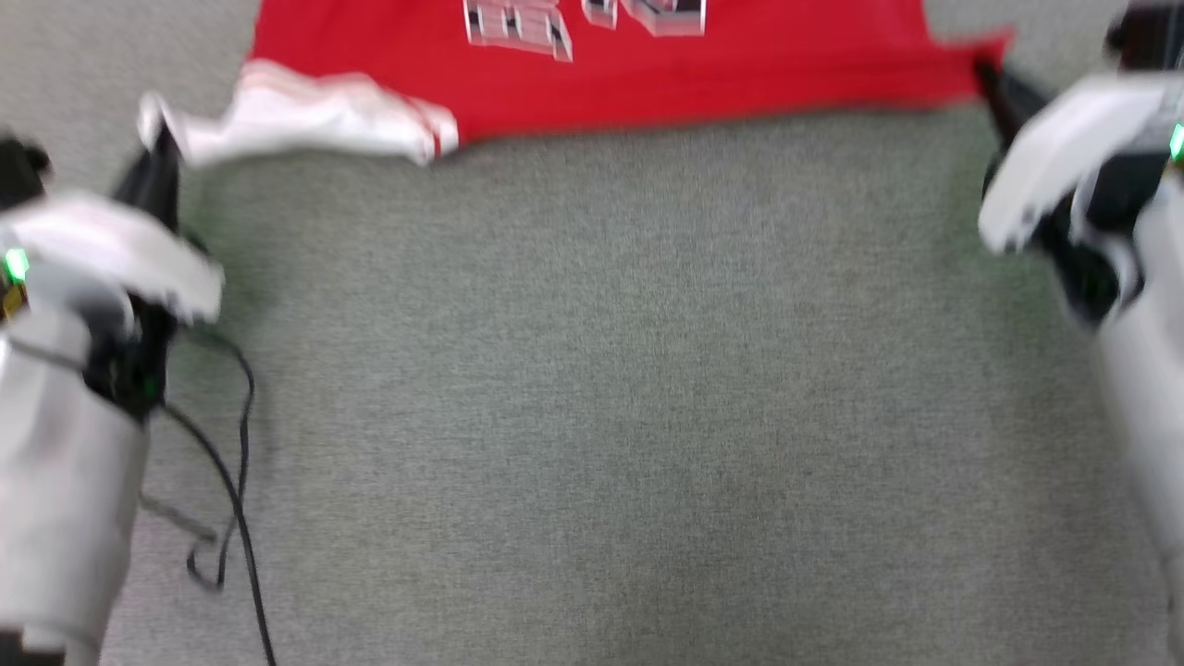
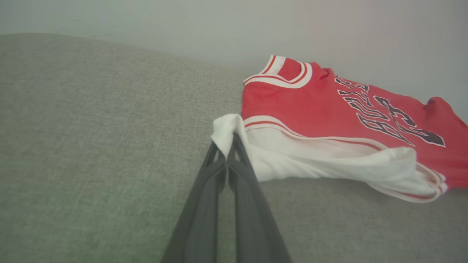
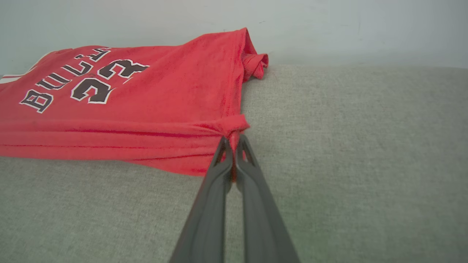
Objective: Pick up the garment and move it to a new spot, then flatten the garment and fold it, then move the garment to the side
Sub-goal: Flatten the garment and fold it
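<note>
Left fingers (image 2: 207, 177) pinch the garment's (image 3: 146, 109) sleeve (image 2: 329, 160), right fingers (image 3: 218, 175) its red corner (image 3: 234, 127), both shut. We're mid-flatten; folding's left.

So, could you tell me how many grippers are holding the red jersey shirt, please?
2. The left gripper is shut on the white sleeve edge of the bright red fabric jersey shirt; the right gripper is shut on a bunched red corner.

The red jersey (image 3: 164, 109) has the word "BULLS" (image 3: 65, 76) on its front, in black letters with white edges. Next to the word is the big number "23" (image 3: 106, 78). In the head view the letters are cut off and blurry.
</note>
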You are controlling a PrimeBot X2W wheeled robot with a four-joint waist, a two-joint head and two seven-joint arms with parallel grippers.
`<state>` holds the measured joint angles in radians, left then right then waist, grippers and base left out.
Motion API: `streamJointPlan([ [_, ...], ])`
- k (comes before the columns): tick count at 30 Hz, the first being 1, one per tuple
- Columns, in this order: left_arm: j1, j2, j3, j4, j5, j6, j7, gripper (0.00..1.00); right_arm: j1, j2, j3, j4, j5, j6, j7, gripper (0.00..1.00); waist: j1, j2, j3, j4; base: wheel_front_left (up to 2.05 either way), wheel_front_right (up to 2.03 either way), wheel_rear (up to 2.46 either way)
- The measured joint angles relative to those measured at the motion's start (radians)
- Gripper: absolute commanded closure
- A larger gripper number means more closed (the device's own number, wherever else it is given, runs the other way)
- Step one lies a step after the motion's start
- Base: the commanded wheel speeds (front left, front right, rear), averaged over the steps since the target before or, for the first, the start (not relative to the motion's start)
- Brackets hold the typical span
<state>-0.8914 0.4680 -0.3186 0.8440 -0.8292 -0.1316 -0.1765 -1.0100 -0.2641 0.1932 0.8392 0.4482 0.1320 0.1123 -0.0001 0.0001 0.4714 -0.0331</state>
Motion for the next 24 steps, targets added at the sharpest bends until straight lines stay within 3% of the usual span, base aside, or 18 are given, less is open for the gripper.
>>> streamJointPlan([
  [9, 0.361, 0.027, -0.002, -0.142, -0.059, 0.009, -0.024, 1.0, 0.362, -0.056, 0.011, -0.121, 0.099, 0.002, -0.055, 1.0, -0.0002, 0.0, -0.15, 0.017, 0.0, 0.0, 0.0],
  [14, 0.561, 0.031, 0.014, -0.269, -0.097, 0.071, -0.02, 1.0, 0.547, -0.057, -0.033, -0.188, 0.106, 0.003, -0.074, 1.0, -0.0003, 0.0, -0.228, 0.024, 0.0, 0.0, 0.0],
  [24, 0.946, 0.027, 0.046, -0.6, -0.181, 0.25, 0.044, 1.0, 0.912, -0.01, -0.174, -0.394, 0.038, 0.003, -0.006, 1.0, -0.0003, 0.0, -0.36, 0.042, 0.0, 0.0, 0.0],
])
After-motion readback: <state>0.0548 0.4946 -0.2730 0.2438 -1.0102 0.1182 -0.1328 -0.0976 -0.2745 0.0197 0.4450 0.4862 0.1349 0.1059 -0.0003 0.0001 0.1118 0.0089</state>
